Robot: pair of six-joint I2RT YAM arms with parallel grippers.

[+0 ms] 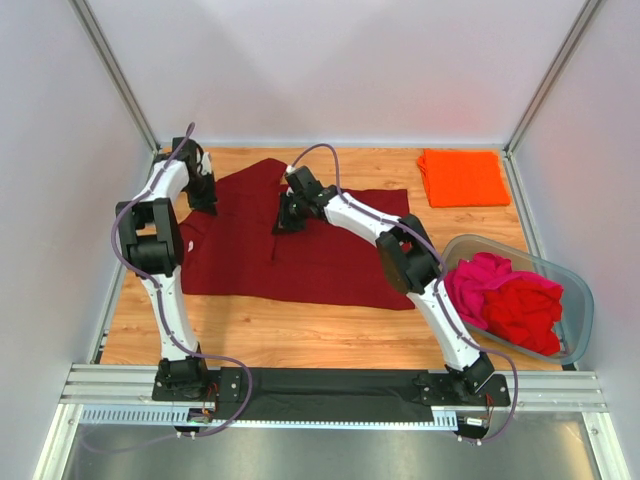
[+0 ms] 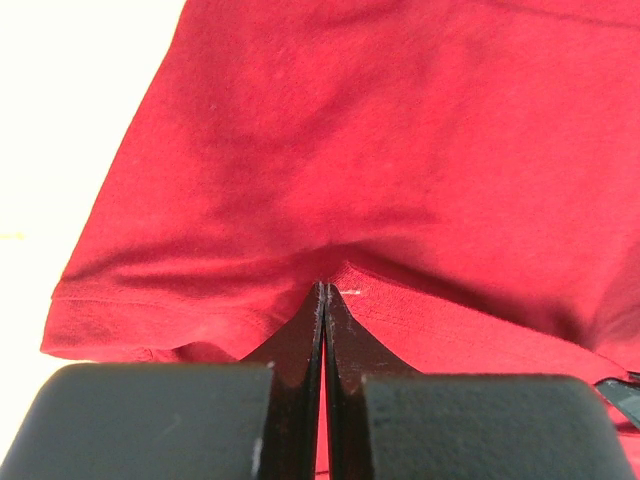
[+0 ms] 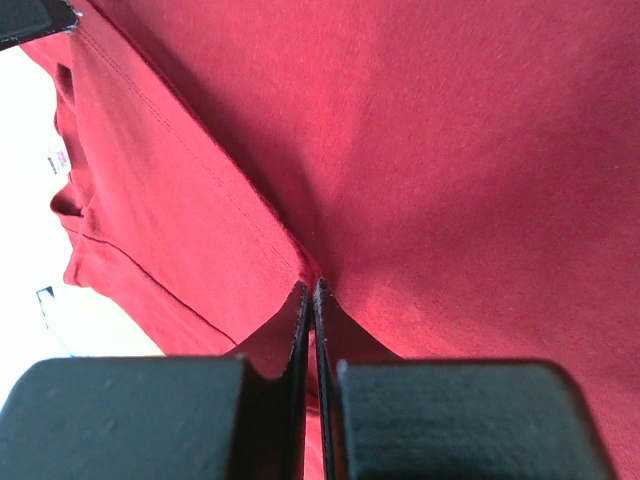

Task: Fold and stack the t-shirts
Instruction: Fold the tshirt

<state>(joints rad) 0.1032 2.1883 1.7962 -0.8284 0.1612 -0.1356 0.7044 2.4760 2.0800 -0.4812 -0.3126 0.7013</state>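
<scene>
Left pincer (image 2: pixel 322 287) was clamped shut on a hem fold of the dark maroon cloth t-shirt (image 1: pixel 300 255), and right pincer (image 3: pixel 310 287) was shut on a ridge farther from its collar. That shirt lay spread on the wooden table (image 1: pixel 300 330), seemingly barely folded. One folded bright orange t-shirt (image 1: pixel 462 177) sat finished far right. A crumpled magenta-pink t-shirt (image 1: pixel 475 280) and a red t-shirt (image 1: pixel 525 310) waited in the grey translucent plastic tub (image 1: pixel 583 300).

Across the table (image 1: pixel 300 330)
The spread shirt (image 1: pixel 300 260) lies left-centre, the folded shirt (image 1: pixel 462 177) behind right; the tub (image 1: pixel 575 290), near right, holds crumpled shirts (image 1: pixel 505 295).
</scene>
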